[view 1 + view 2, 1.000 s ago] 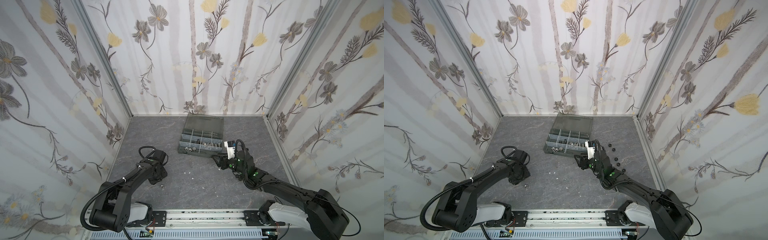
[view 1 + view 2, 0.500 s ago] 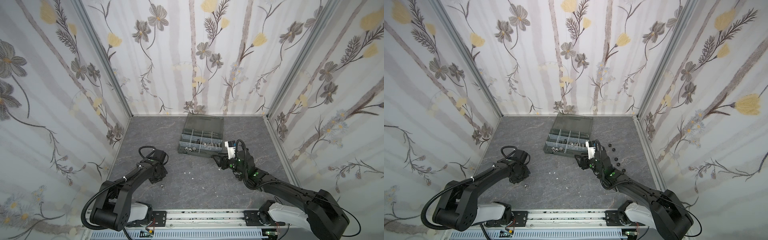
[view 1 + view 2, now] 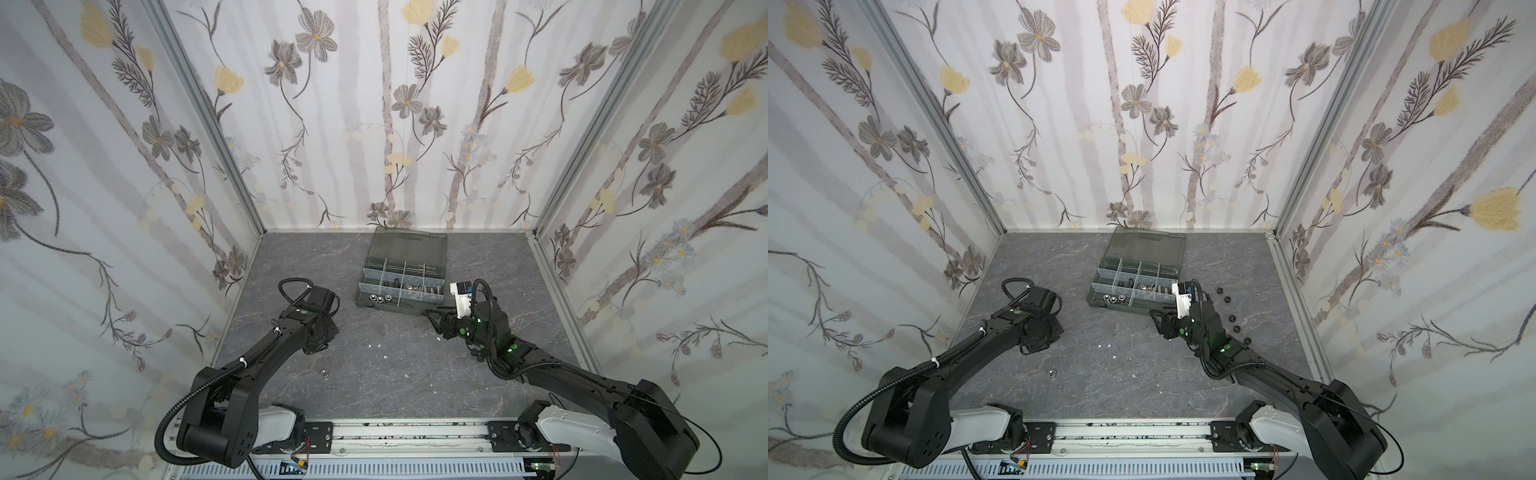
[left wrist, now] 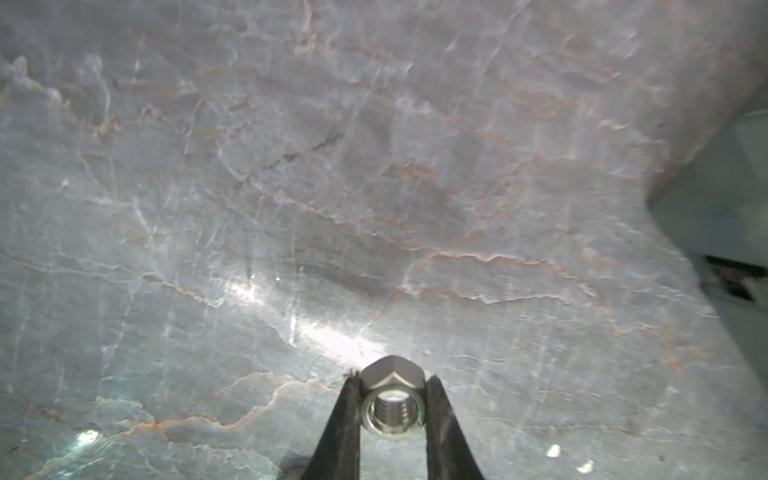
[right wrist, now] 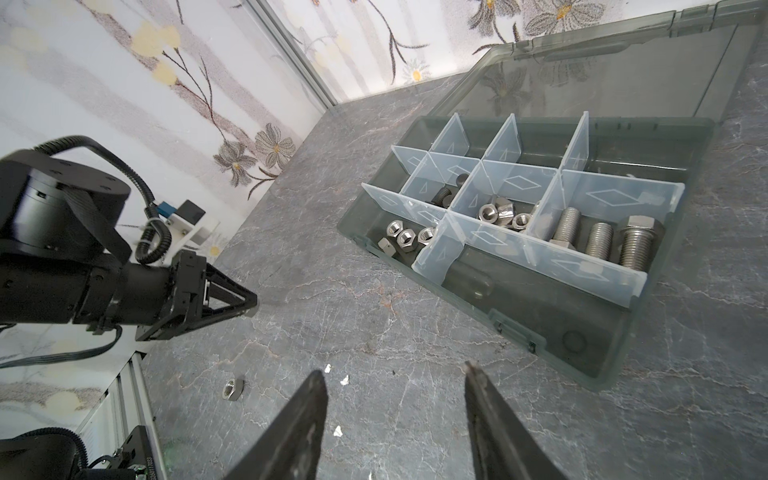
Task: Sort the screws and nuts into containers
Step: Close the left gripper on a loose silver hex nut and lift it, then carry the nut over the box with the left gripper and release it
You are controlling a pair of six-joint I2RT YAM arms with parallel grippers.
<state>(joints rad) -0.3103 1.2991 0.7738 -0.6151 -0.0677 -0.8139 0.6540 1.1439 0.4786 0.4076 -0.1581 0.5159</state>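
Note:
My left gripper (image 4: pixel 390 399) is shut on a silver hex nut (image 4: pixel 392 405), held just above the grey stone table; in both top views its wrist hides the jaws. The right wrist view shows that left gripper (image 5: pixel 245 305) low over the table. My right gripper (image 5: pixel 392 374) stands open and empty over the table, just in front of the organizer case (image 5: pixel 540 328). Its containers hold silver screws (image 5: pixel 598 245), silver nuts (image 5: pixel 405 239) and a black screw (image 5: pixel 442 195). Another silver nut (image 3: pixel 323 372) lies loose on the table.
The case (image 3: pixel 399 309) sits at the back middle, its smoky lid (image 3: pixel 409 247) open towards the rear wall. Several black nuts (image 3: pixel 1232 318) lie on the table right of the right arm. White flecks (image 3: pixel 376 345) dot the middle. Flowered walls close in three sides.
The left gripper's jaws have drawn together onto the silver nut. The left arm has lifted it and moved a little towards the rear; the right arm has stayed almost in place, and the right gripper is as open as before.

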